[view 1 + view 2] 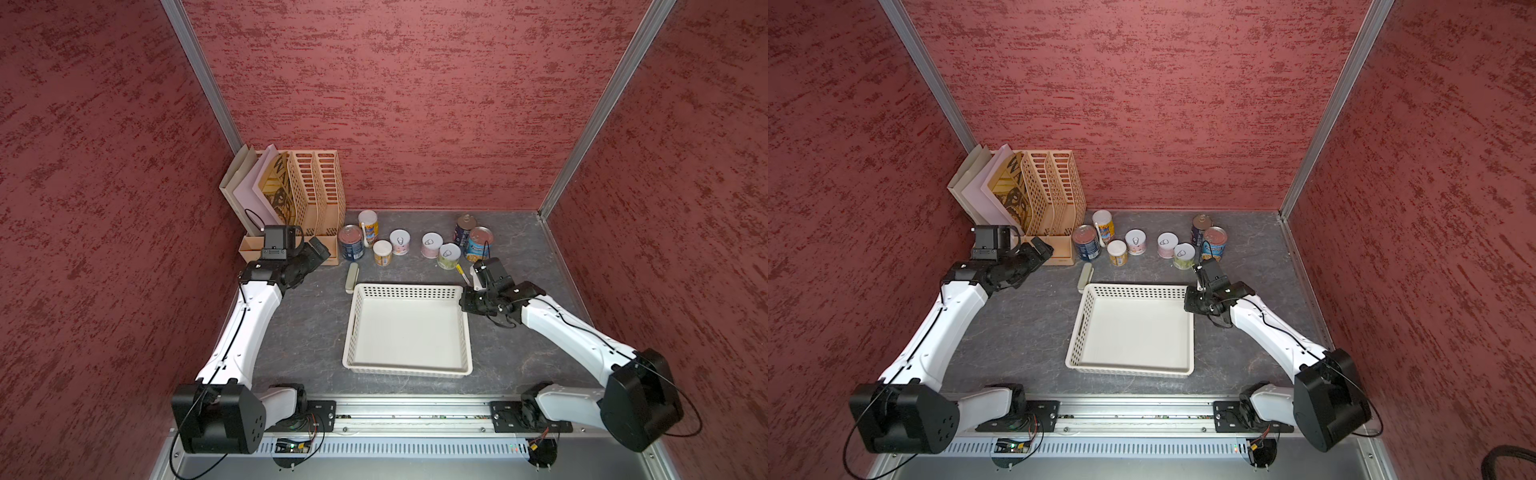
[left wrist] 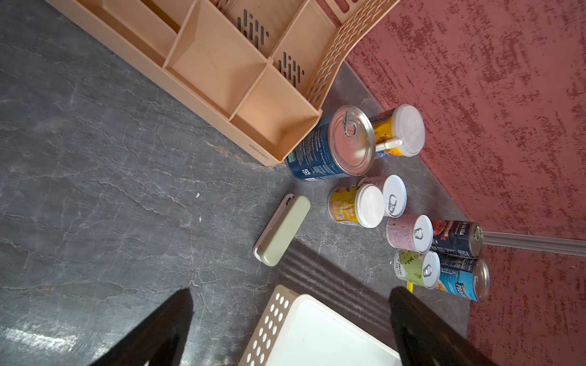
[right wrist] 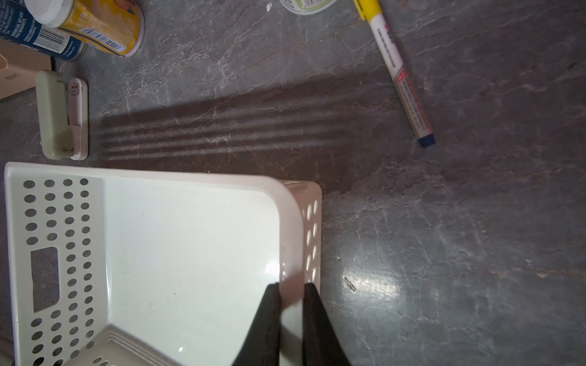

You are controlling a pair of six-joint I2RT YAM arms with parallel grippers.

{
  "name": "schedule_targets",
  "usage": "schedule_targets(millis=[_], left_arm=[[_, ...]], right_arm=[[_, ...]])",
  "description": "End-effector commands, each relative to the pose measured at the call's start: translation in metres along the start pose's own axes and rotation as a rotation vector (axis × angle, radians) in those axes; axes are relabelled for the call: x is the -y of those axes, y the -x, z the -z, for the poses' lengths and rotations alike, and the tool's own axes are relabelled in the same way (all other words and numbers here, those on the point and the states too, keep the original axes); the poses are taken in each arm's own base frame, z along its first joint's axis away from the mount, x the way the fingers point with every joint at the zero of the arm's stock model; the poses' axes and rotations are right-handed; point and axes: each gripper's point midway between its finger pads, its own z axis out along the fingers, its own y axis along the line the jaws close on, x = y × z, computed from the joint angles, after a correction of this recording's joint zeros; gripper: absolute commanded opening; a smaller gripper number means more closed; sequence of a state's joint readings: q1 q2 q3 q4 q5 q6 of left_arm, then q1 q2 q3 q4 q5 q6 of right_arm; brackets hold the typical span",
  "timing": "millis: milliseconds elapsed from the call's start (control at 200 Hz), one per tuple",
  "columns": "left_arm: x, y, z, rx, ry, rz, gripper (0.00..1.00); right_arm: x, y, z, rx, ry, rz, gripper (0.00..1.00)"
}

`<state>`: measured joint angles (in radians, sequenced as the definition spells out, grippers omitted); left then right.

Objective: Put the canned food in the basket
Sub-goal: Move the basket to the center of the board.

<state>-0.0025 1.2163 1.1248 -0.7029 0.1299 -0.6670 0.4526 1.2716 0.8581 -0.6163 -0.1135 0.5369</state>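
Right arm: I read the right gripper [image 3: 291, 286] as clamped on the basket [image 1: 406, 291]. In the right wrist view its two black fingers [image 3: 269, 313] pinch the thin white wall near the rounded far right corner, one finger inside and one outside.

Left arm: the left gripper [image 2: 288, 301] stands wide apart and holds nothing. It hangs above the table [image 1: 307, 324], near the low front compartments of the file rack [image 1: 316, 187].

Basket: a shallow white plastic rectangle with a smooth, glossy floor. Its walls are pierced with rows of round holes, and the left wall has a slot handle. It sits flat at mid-table.

Cans [image 1: 400, 242]: I count eight upright cylinders in both top views. All of them stand on the table in a loose row beyond the basket's far wall, outside it.
- Three have bare metal tops with ring pulls and blue labels.
- Three have white pull-tab lids and pastel pink or green labels.
- Two have yellow labels and smooth white caps.

Other items:
- The table is grey with pale marble veining and a slight sheen.
- The file rack is peach plastic with slotted dividers.
- A rounded beige bar [image 1: 352, 276] lies just off the basket's far left corner.
- A pen [image 3: 401, 73] with a white barrel lies near the green can.
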Motion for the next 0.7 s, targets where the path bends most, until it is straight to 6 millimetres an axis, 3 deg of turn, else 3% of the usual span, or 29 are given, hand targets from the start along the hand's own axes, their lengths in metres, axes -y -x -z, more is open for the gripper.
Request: schedule_targets(millis=[0,190,341,491,561,691], left_arm=[[-0.007,0.000,0.003,-0.003,0.020,0.053,1.00],[-0.024,0.004,0.011,0.065,0.029,0.078,1.00],[-0.013,0.000,0.005,0.020,-0.088,0.095,1.00],[-0.020,0.002,0.001,0.011,-0.068,0.120,1.00],[-0.026,0.003,-0.001,0.007,-0.052,0.135,1.00],[-0.030,0.004,-0.001,0.014,-0.042,0.139,1.00]], right_arm=[[0.004,-0.016,-0.001,-0.035,0.005,0.032,0.00],[0.007,-0.023,0.003,-0.032,0.012,0.036,0.00],[0.007,-0.026,0.003,-0.041,0.018,0.038,0.00],[0.008,-0.031,0.002,-0.060,0.019,0.047,0.06],[0.007,-0.030,0.004,-0.051,0.023,0.051,0.14],[0.008,-0.021,0.015,-0.003,0.005,0.063,0.46]])
